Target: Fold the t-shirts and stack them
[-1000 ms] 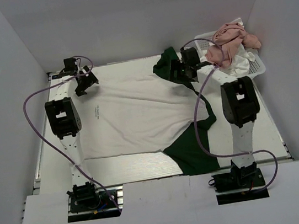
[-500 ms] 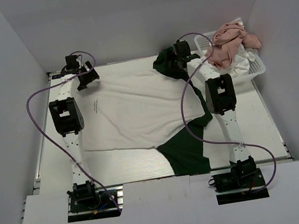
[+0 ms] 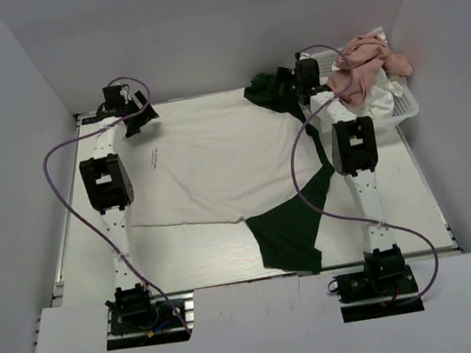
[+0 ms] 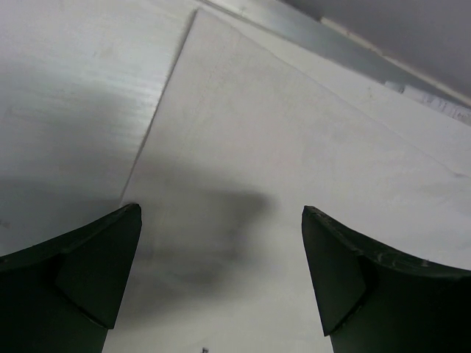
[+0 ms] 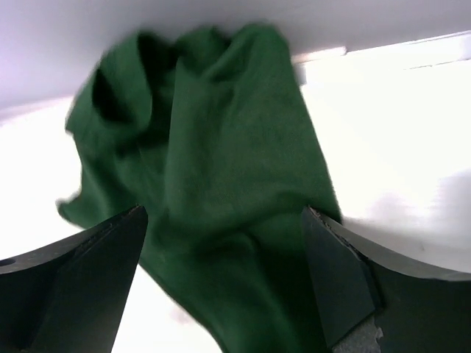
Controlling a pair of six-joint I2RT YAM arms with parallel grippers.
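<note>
A white t-shirt (image 3: 216,166) with dark green sleeves and small dark lettering lies spread on the table. Its near sleeve (image 3: 290,237) points toward the front edge. The far sleeve (image 3: 265,90) is bunched up by the back wall. My right gripper (image 3: 292,89) hangs over that bunched sleeve (image 5: 221,147). The right gripper (image 5: 221,213) is open, with green cloth lying between its fingers. My left gripper (image 3: 141,119) hovers open above the shirt's far left corner (image 4: 294,147). Nothing is between the left gripper's (image 4: 221,213) fingers. A pink t-shirt (image 3: 362,66) and a white one (image 3: 380,100) are heaped in the basket.
The white latticed basket (image 3: 407,105) stands at the back right corner, close to the right arm. Bare table (image 4: 66,110) shows left of the shirt's edge. White walls close in the table on the left, back and right. Purple cables loop from both arms.
The right arm swung from over the shirt's right shoulder to the back wall, above the bunched far sleeve. The shirt's near hem shifted toward the back and its near sleeve shifted left. The left gripper edged toward the back.
</note>
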